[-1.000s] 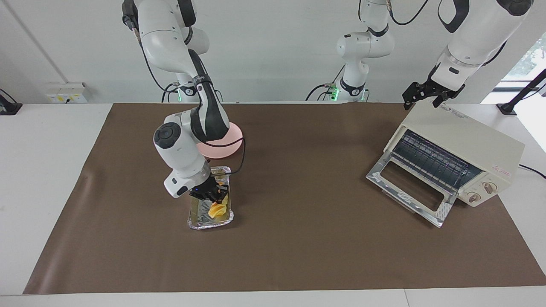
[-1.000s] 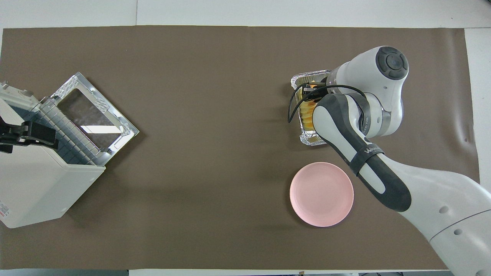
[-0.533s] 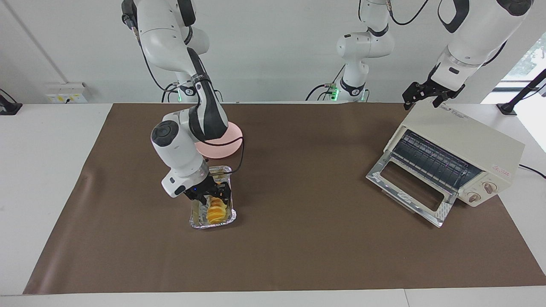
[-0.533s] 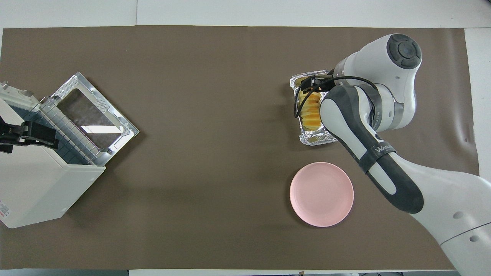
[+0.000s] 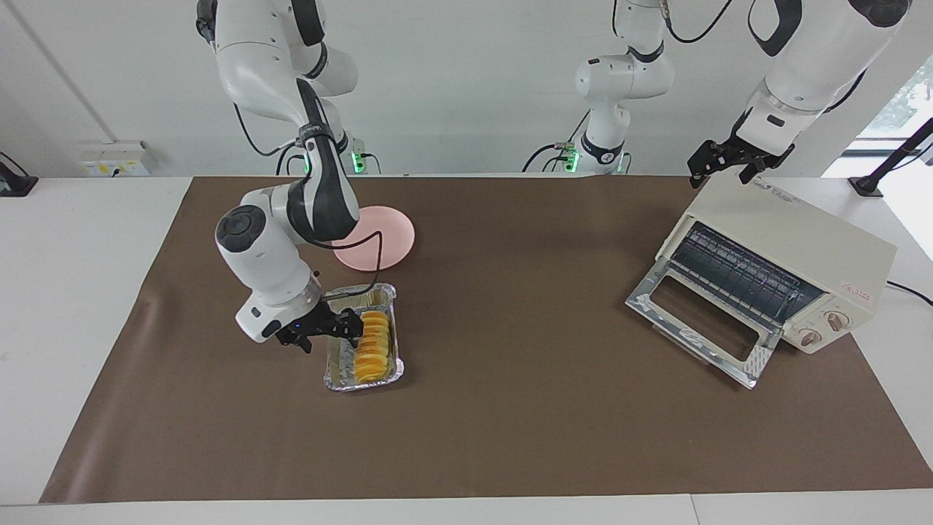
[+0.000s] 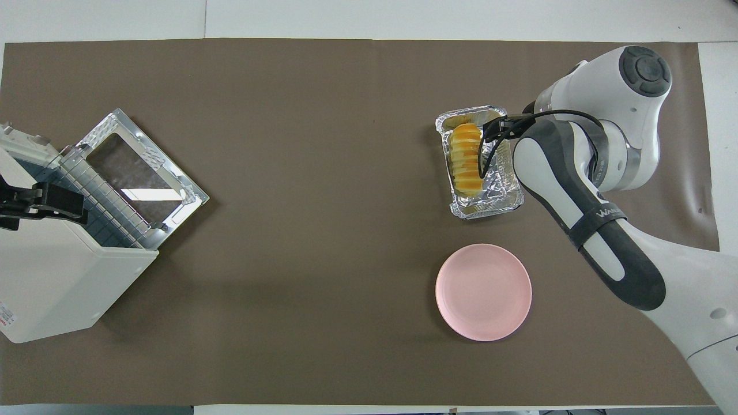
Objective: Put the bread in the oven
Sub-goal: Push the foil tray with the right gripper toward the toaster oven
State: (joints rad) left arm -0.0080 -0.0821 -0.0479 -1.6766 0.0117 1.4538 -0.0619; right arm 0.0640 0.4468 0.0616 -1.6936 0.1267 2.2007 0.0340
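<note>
In the facing view, the right gripper (image 5: 321,333) has let go of the small golden, cross-ridged loaf of bread (image 5: 371,355) and drawn off to the side of the crinkled silver foil tray (image 5: 363,380); a second ago it was down over the loaf and partly closed, and now its fingers are spread with nothing between them. The bread lies free in the tray, along the wall toward the left arm's end of the table. That suggests the loading of the tray is done, and the likely next step is to carry tray and loaf to the boxy cream-white toaster oven (image 5: 802,251), whose glass door is dropped open at the left arm's end. The left gripper (image 5: 729,164) waits above the oven's top corner, fingers apart and empty. A round pink plate (image 5: 385,237) sits nearer to the robots than the tray. In the overhead view, the bread (image 6: 466,158) has its long axis running toward and away from the robots, in line with the tray's (image 6: 490,204) long sides, ridges crosswise. The right gripper (image 6: 500,124) hangs over the tray's wall toward the right arm's end. The oven (image 6: 57,276) is well apart, its open door facing the table's middle.
</note>
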